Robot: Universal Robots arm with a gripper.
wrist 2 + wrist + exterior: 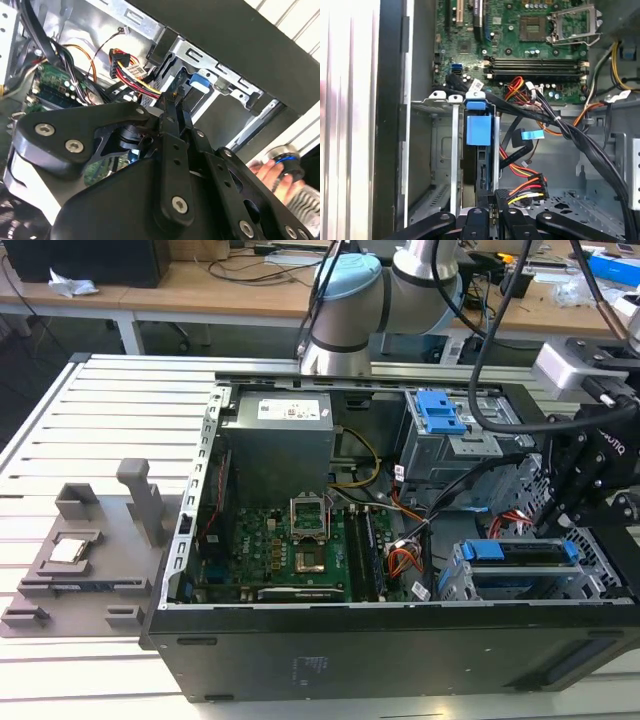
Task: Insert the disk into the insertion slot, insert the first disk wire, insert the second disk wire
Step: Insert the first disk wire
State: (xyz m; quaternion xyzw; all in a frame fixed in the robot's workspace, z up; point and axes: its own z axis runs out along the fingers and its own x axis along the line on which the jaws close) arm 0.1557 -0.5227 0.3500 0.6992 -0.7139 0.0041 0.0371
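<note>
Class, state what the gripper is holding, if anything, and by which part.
The gripper appears to pinch a disk wire by its black plug, beside the disk.

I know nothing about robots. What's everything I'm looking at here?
computer case: one, black, open on the slatted table.
motherboard: one, green, inside the case.
power supply: one, grey, beside the motherboard.
disk: one, blue-framed, in the insertion slot.
latch: one, blue, on a grey box.
wires: several, red, yellow, black, near the disk.
fixture: one, grey, exterior view's left.
hand: one, outside the case.
arm: one, silver and pale blue, behind the case.
end effector: one, black, near the disk.
</note>
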